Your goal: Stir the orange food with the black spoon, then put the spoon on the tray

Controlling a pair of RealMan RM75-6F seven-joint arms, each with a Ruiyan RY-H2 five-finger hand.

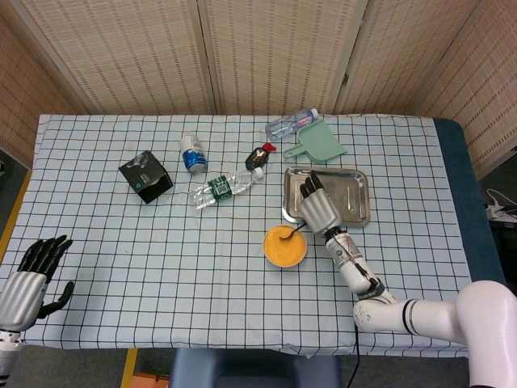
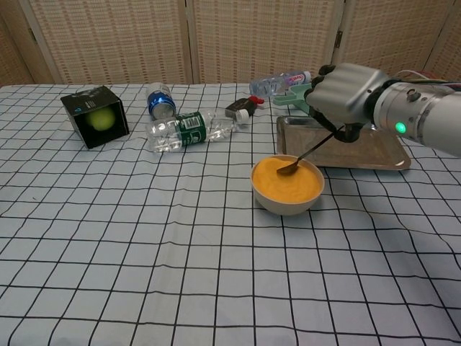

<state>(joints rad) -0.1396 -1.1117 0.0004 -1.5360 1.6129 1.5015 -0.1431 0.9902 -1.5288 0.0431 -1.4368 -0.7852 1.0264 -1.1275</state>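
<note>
Over bowl (image 2: 287,198), right hand (image 2: 344,94) gripping spoon (image 2: 308,153) — tilted

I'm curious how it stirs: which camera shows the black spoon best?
The chest view: the black spoon shows whole, slanting from the right hand into the orange food. In the head view the hand hides most of the handle.

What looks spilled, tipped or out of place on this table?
No spill shows. Two plastic bottles lie on their sides: one left of the tray, one behind it. The right hand holds the black spoon in the bowl of orange food.
</note>
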